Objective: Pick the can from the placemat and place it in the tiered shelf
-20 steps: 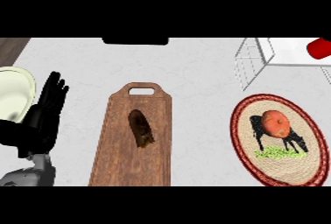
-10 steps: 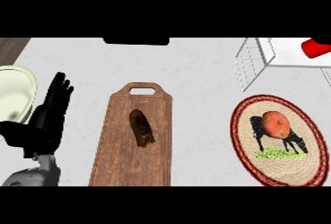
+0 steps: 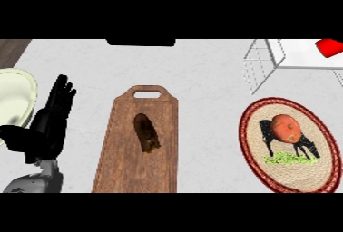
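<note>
The left hand (image 3: 48, 121) rests near the view's left edge, its fingers (image 3: 61, 93) straight and released, holding nothing. Just left of those fingers lies a pale plate (image 3: 15, 97); to their right, a wooden cutting board (image 3: 140, 145) carries a dark brown item (image 3: 145, 132). Far right of the fingers, the red can (image 3: 330, 46) sits on the white tiered shelf (image 3: 281, 61), above the oval placemat (image 3: 291, 138). The right hand does not show.

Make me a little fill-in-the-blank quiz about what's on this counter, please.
1. The red can sits on the white tiered ____.
2. The dark brown object lies on the wooden cutting ____.
3. The orange round fruit rests on the oval ____.
4. The only hand showing is the robot's ____ hand.

Missing words: shelf; board; placemat; left
</note>
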Controlling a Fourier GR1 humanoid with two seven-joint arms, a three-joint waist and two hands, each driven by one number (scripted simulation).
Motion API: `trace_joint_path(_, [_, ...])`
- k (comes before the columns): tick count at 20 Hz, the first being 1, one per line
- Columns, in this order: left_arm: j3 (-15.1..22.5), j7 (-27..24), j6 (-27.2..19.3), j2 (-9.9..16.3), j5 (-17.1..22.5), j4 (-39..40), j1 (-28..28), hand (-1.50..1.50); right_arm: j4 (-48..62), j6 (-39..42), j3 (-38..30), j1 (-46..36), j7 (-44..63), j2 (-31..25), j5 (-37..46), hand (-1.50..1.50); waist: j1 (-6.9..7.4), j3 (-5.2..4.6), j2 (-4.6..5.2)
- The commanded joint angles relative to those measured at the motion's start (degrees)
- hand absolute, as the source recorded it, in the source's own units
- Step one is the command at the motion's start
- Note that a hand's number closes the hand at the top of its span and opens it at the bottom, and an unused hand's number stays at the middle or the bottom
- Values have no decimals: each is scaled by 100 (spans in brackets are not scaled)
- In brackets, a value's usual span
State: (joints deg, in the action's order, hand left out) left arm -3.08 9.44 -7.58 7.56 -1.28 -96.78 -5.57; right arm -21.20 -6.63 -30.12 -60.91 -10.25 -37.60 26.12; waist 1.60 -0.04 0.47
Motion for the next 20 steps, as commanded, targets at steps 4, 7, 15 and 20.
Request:
trace_joint_path(4, [-194,-123,190,121,181,13,133,0,164,107,-471,-152,41,-646,-479,-150,-3,10,6])
trace_joint_path(7, [-51,-252,14,-20,-55,-40,383,0,-75,272,-538,-146,592,-1102,-583,-150,-109,3,-44])
trace_joint_path(15, [-179,135,205,129,157,-263,269,0,34,753,-905,737,775,-1855,-1036,-150,-131,7,-45])
trace_joint_path(20, [-22,304,-56,-42,-73,-443,220,0,320,1807,-1263,1463,237,-2593,-1429,-150,-147,13,-40])
